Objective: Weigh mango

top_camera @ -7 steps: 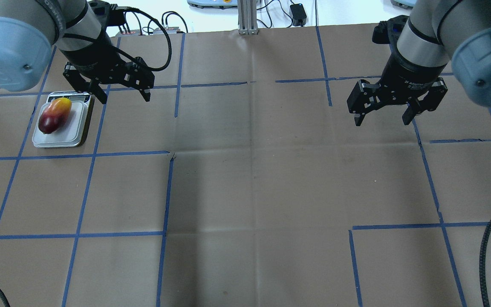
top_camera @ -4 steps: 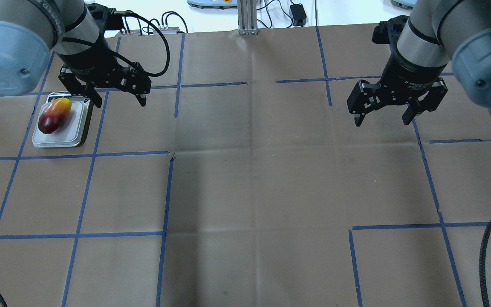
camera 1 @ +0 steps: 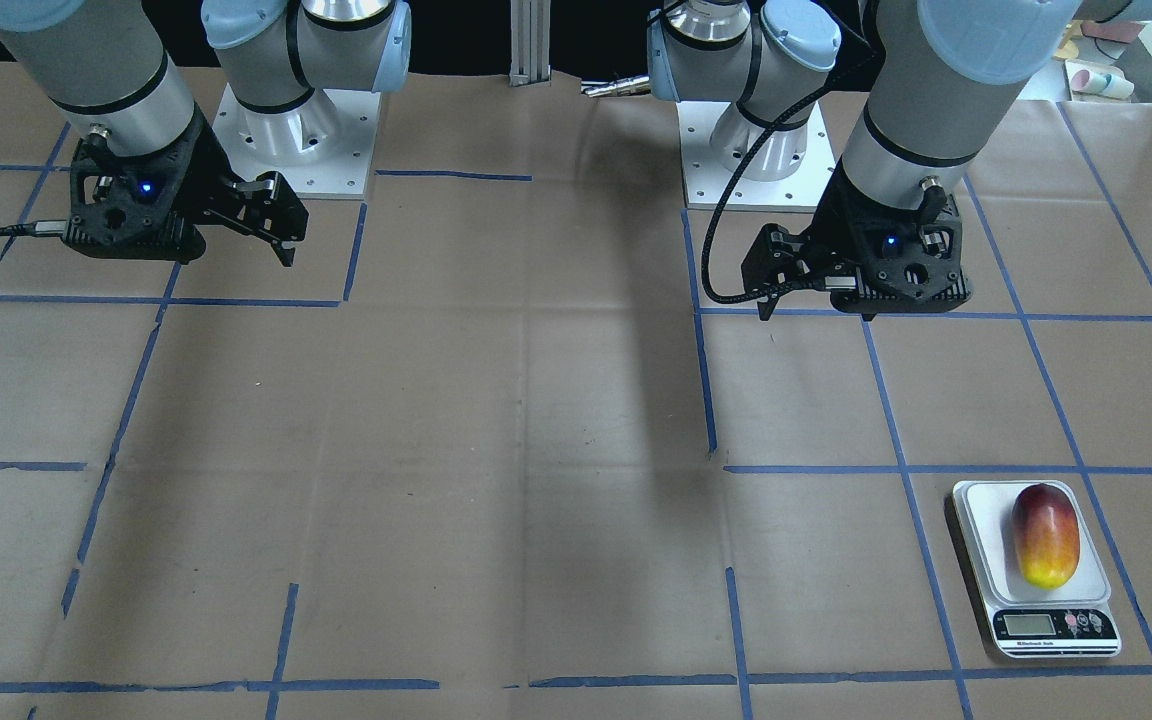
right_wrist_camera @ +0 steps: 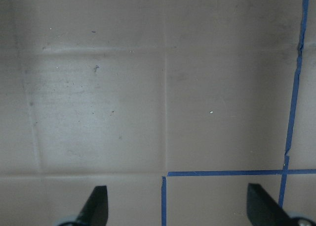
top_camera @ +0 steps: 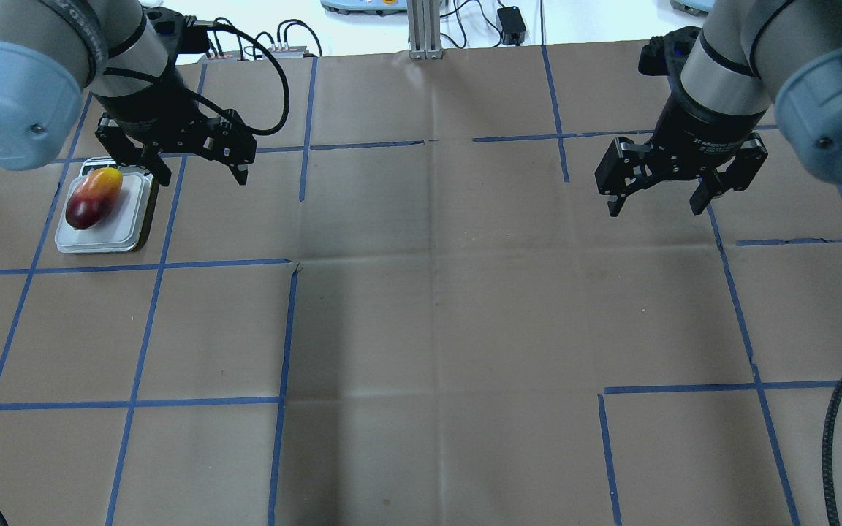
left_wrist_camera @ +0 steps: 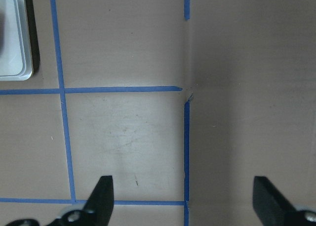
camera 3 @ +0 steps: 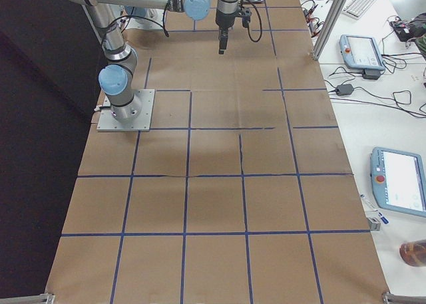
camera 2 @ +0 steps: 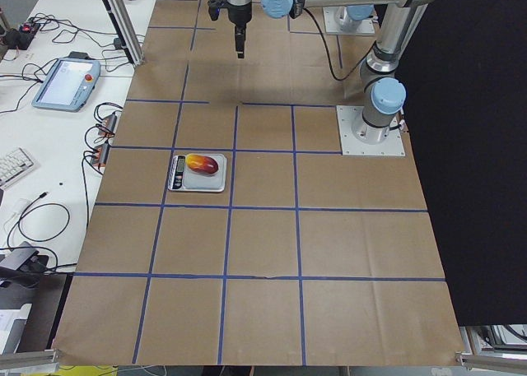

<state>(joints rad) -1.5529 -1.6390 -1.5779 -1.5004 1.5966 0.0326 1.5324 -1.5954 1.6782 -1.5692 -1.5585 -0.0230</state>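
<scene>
On the scale [camera 1: 982, 535] you see the mango [camera 1: 1045, 535] lying free, the left gripper [top_camera: 203, 175] and right gripper [top_camera: 655, 209] both wide open and empty, so only reading the display [camera 1: 1024, 625] seems left.

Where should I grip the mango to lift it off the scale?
Take the mango across its middle, coming straight down from above. It lies on its side on the scale, long axis running from the red end to the yellow end by the display, so the jaws should close across the short width. The open left gripper is nearest.
</scene>
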